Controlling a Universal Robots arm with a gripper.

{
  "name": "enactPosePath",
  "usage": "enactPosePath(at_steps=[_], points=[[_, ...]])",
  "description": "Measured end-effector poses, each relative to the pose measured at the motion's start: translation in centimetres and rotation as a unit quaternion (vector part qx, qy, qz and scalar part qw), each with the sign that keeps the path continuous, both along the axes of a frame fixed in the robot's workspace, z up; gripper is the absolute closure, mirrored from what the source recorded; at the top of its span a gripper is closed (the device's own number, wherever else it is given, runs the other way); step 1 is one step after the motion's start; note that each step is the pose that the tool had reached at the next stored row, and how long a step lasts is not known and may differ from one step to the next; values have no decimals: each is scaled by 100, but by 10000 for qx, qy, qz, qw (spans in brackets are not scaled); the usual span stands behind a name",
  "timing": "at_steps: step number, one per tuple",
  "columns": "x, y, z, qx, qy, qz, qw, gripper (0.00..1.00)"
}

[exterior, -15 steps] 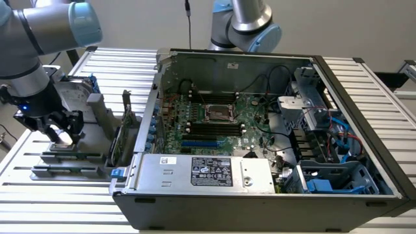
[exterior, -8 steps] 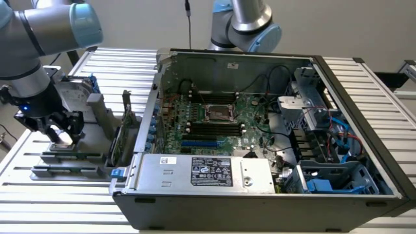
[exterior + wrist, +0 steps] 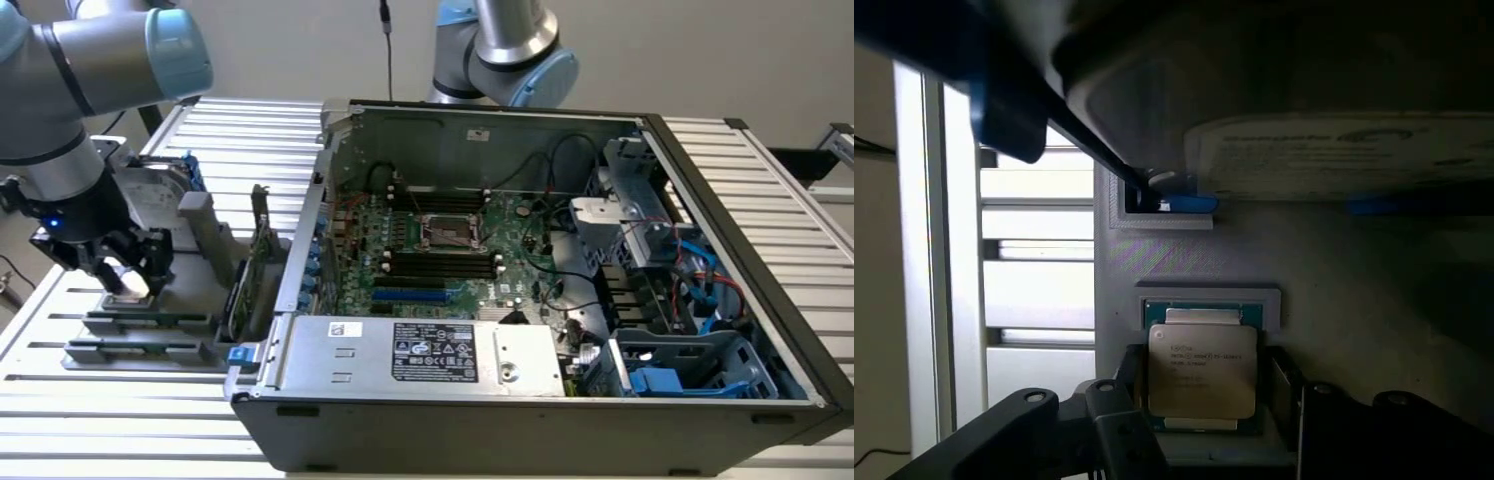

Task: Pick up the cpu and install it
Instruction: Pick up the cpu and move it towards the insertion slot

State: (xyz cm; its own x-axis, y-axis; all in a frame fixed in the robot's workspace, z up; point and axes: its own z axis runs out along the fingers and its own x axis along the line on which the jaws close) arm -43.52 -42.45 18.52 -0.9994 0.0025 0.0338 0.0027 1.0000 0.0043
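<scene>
Hanging wide open, the claw (image 3: 127, 278) is hovering low over a gray holder (image 3: 147, 325) that is sitting on the slatted desk (image 3: 120, 420), just beside the open computer case (image 3: 534, 410) on the exterior view's left of the case. Its two dark fingers (image 3: 1126, 388) are straddling the cpu (image 3: 1202, 370), one standing close beside each of two opposite edges, and the jaws are not closing on it. The cpu is lying flat in a square pocket of the holder, outside the case, with its silvery printed top facing up toward the wrist camera. A hard drive with a blue bracket (image 3: 1334, 150) is standing in the same holder, also beside the case. Inside the case, the processor socket (image 3: 451, 232) is showing near the middle of the green motherboard (image 3: 514, 215).
</scene>
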Motion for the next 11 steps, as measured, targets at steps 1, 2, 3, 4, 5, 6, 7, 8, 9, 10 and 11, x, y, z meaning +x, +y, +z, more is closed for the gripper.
enactPosePath(at_steps=[1, 2, 3, 4, 5, 6, 7, 8, 9, 10, 11], points=[[1, 0, 1, -1, 3, 0, 10000, 43], [1, 0, 1, 0, 4, 0, 10000, 43], [2, 0, 1, 0, 6, 0, 10000, 45], [2, 0, 1, 0, 8, 0, 10000, 45], [2, 0, 1, 1, 10, 0, 10000, 45], [2, 0, 1, 1, 11, 0, 10000, 45], [2, 0, 2, 2, 12, 0, 10000, 45], [2, 0, 3, 3, 14, 0, 10000, 45], [2, 0, 3, 5, 14, 0, 10000, 45], [3, 0, 5, 7, 14, 0, 10000, 45], [3, 0, 7, 8, 15, 0, 10000, 45]])
